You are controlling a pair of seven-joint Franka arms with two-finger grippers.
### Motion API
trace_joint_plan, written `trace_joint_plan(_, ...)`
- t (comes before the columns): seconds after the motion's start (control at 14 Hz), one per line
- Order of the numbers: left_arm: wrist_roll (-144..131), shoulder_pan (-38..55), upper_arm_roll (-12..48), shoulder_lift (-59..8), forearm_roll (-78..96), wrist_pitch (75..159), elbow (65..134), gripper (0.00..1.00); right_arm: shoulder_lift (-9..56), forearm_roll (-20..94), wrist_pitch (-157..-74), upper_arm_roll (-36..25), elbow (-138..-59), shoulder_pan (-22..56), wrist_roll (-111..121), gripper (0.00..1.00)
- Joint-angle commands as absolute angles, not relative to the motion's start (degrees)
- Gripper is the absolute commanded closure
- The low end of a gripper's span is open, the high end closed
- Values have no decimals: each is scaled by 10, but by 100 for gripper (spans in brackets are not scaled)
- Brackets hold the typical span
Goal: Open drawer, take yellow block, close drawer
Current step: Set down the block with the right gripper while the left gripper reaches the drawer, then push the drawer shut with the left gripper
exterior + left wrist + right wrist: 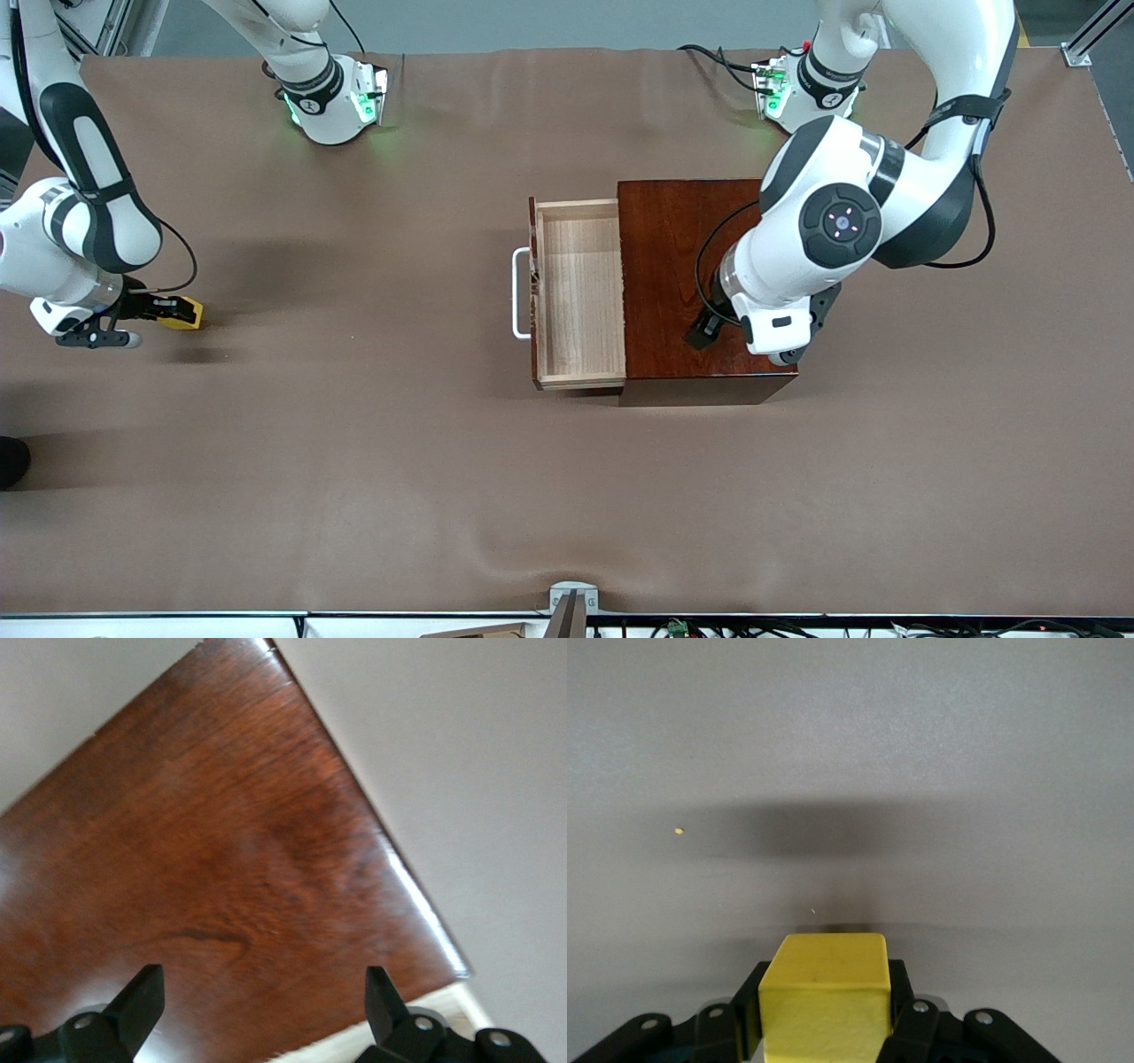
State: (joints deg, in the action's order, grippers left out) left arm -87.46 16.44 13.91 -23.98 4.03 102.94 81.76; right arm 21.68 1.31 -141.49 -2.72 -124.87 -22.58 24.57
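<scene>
The drawer (580, 292) of pale wood stands pulled out of the dark reddish-brown box (673, 266) toward the right arm's end of the table, and its tray looks empty. Its white bar handle (519, 292) faces that end. My right gripper (173, 310) is shut on the yellow block (186, 313) just above the bare table, well away from the drawer. The block fills the right wrist view (824, 992) between the fingers of the right gripper (824, 1010). My left gripper (742, 347) is open and empty over the box top (221, 859), its fingers (142, 997) spread wide.
The brown table cover (354, 461) lies flat around the box. Both arm bases stand along the farthest edge. A metal bracket (571, 602) sits at the nearest edge. A dark object (11, 461) shows at the table's right-arm end.
</scene>
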Motion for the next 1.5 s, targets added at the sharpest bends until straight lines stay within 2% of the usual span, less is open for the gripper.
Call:
trace_joint_plan(0.0,-927,169,139,-243,30,1048,781,0,224,11,-1412,-15,-1243,-242,254,100)
trace_joint_plan(0.14,-964,199,131,-250,27,1056,771,0,229,11,-1415,-15,-1242,-243,254,100)
trace_joint_plan(0.21,-977,205,131,-251,26,1063,769,0,229,11,-1414,-15,-1240,-242,251,82)
trace_joint_plan(0.28,-990,213,131,-251,26,1071,768,0,229,14,-1414,-15,-1238,-242,247,38)
trace_joint_plan(0.36,-1011,224,131,-251,26,1079,768,0,230,17,-1414,-15,-1236,-242,247,7)
trace_joint_plan(0.43,-1044,233,131,-251,26,1089,768,0,230,17,-1412,-14,-1234,-241,246,0)
trace_joint_plan(0.64,-1151,263,131,-260,-6,1121,768,0,216,17,-1391,-11,-1216,-236,248,0)
trace_joint_plan(0.71,-1199,272,130,-265,-10,1141,767,0,203,17,-1355,-11,-1196,-233,247,0)
trace_joint_plan(0.93,-1278,301,130,-278,-34,1179,766,0,199,19,-1164,-9,-1060,-211,221,0)
trace_joint_plan(1.21,-1358,353,125,-322,-73,1200,742,0,193,16,-966,-11,-904,-158,129,0)
trace_joint_plan(1.42,-1424,421,83,-368,-105,1206,705,0,154,13,-897,-10,-860,-112,56,0)
